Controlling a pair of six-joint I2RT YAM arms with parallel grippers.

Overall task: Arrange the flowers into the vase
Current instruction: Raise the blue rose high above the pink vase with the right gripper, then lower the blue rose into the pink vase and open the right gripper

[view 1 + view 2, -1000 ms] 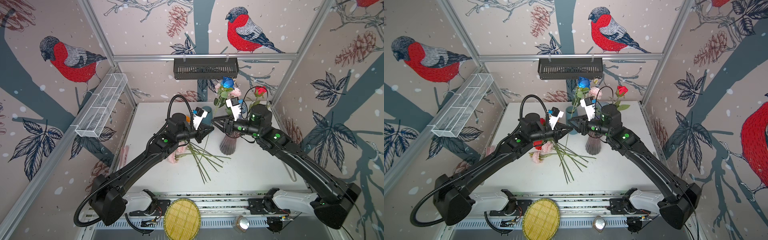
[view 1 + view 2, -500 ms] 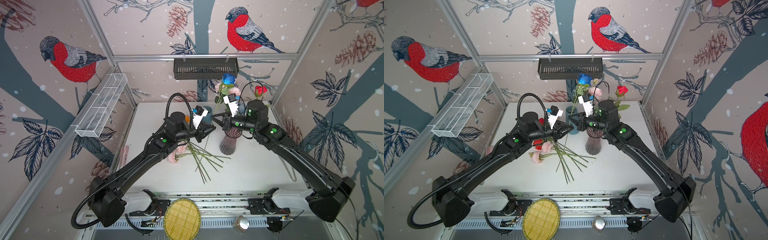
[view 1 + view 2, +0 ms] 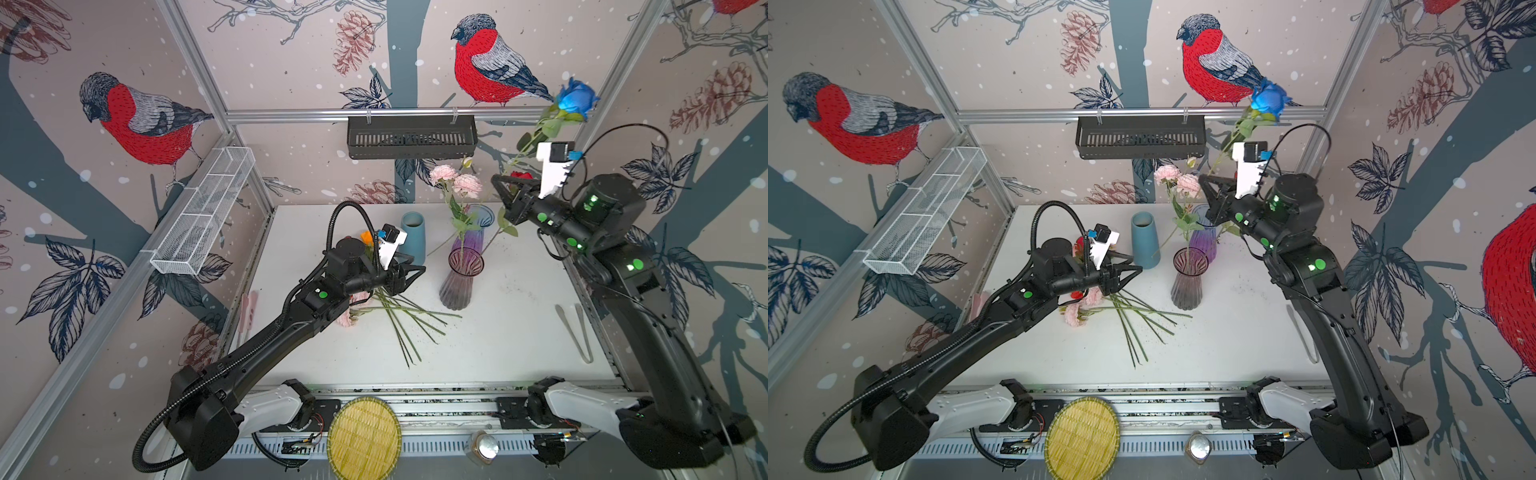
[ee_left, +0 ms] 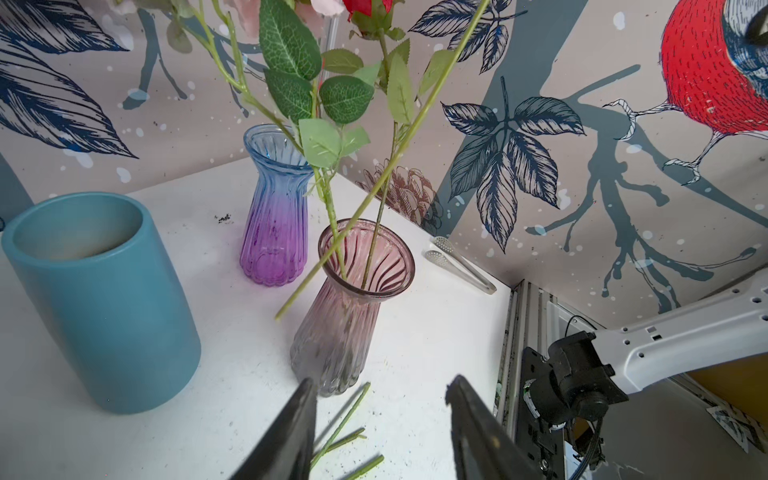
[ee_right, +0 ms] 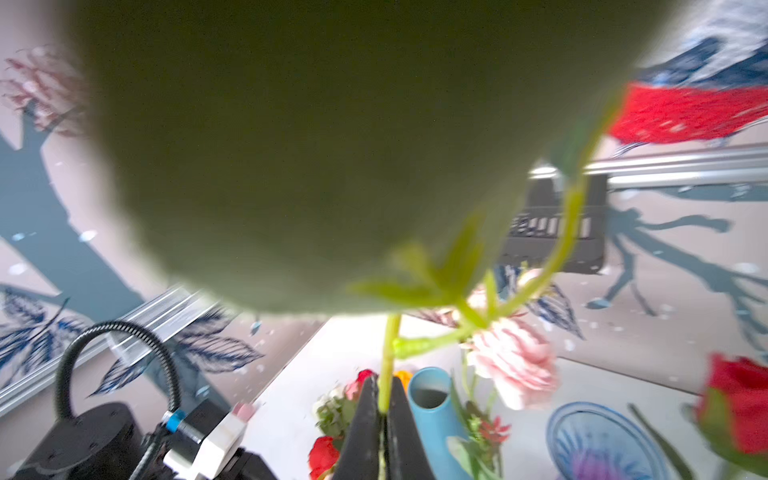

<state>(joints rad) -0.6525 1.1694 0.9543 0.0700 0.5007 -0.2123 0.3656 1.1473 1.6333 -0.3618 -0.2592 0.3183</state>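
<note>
Right arm has swung up and out to its own side with the flower; left jaws have parted
Forearm raised, the right gripper (image 5: 384,390) is clamped on the stem of the blue rose (image 3: 575,97), bloom high, stem end hanging outside the rim of the pink glass vase (image 4: 345,324). The left gripper (image 4: 380,386) hovers high over the loose flowers (image 3: 409,322) on the table (image 3: 519,324), jaws apart, empty. Three vases: the pink glass vase holding two stems, a blue-purple glass vase (image 4: 276,216), a teal vase (image 4: 104,299); loose stems too tangled to count
</note>
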